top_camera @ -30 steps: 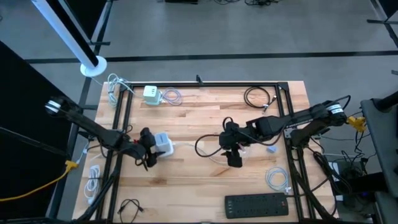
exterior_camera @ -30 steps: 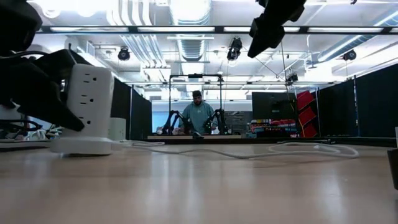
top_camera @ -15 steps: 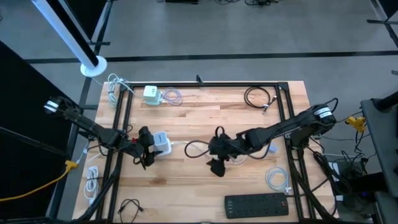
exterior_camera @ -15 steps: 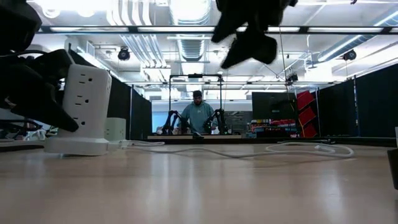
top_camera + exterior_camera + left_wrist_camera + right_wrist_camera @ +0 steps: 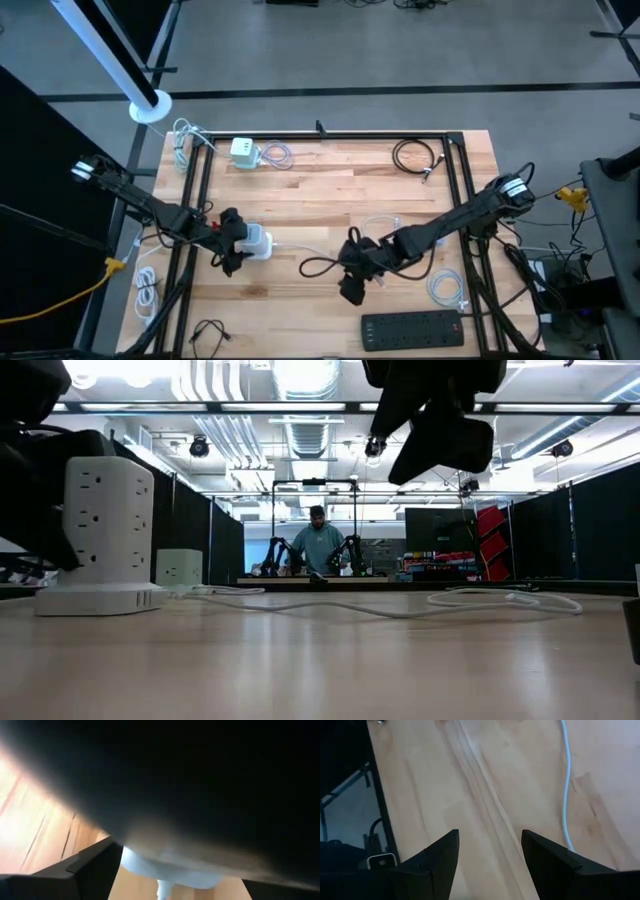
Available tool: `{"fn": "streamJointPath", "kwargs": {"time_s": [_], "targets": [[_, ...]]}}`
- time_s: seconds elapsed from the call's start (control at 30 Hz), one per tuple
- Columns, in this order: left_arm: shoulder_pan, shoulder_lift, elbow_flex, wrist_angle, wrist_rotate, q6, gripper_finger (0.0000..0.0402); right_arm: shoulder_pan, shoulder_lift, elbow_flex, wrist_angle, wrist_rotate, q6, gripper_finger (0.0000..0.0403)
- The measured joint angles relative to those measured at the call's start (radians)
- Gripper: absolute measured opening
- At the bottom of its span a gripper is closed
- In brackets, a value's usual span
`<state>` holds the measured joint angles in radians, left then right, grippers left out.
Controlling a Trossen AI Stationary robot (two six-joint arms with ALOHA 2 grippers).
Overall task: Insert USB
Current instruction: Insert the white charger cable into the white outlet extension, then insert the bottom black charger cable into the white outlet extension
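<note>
White power tower (image 5: 256,241) sits pinched by left fingers (image 5: 232,250); right fingers (image 5: 440,855) spread, empty.

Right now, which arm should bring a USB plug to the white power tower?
Probably the right. The left gripper sits at the white upright power tower, seemingly steadying it, while the right gripper hangs open and empty above the wooden table near the black power strip.
</note>
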<state>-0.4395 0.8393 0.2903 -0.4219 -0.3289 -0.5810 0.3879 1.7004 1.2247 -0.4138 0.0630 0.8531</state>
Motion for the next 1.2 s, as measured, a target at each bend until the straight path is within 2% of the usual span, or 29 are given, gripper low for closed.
{"fn": "streamJointPath", "kwargs": {"time_s": [0.2, 0.43, 0.57, 0.63, 0.77, 0.93, 1.07, 1.2], "targets": [[0.0, 0.016, 0.024, -0.055, 0.029, -0.094, 0.0342, -0.002, -0.011, 0.0, 0.001, 0.0, -0.081, 0.0199], [0.001, 0.028, 0.183, -0.414, 0.064, -0.155, 0.0328, -0.004, -0.012, 0.0, 0.0, 0.012, -0.208, 0.02], [0.001, 0.044, 0.263, -0.499, 0.138, -0.263, 0.032, -0.004, -0.012, 0.0, 0.0, 0.028, -0.254, 0.02], [0.0, 0.059, 0.287, -0.493, 0.239, -0.332, 0.0315, -0.004, -0.012, 0.0, 0.0, 0.041, -0.279, 0.0201], [-0.036, 0.123, 0.318, -0.48, 0.504, -0.515, 0.0313, -0.004, -0.012, 0.0, -0.003, 0.051, -0.318, 0.0199], [-0.182, 0.245, 0.35, -0.444, 0.727, -0.756, 0.0312, -0.004, -0.013, -0.006, -0.03, 0.053, -0.342, 0.0201], [-0.314, 0.348, 0.35, -0.261, 0.803, -0.964, 0.0312, -0.004, -0.013, -0.024, -0.056, 0.053, -0.355, 0.0199], [-0.435, 0.464, 0.362, -0.091, 0.782, -1.071, 0.0312, -0.002, -0.013, -0.051, -0.055, 0.053, -0.378, 0.0201]]}}
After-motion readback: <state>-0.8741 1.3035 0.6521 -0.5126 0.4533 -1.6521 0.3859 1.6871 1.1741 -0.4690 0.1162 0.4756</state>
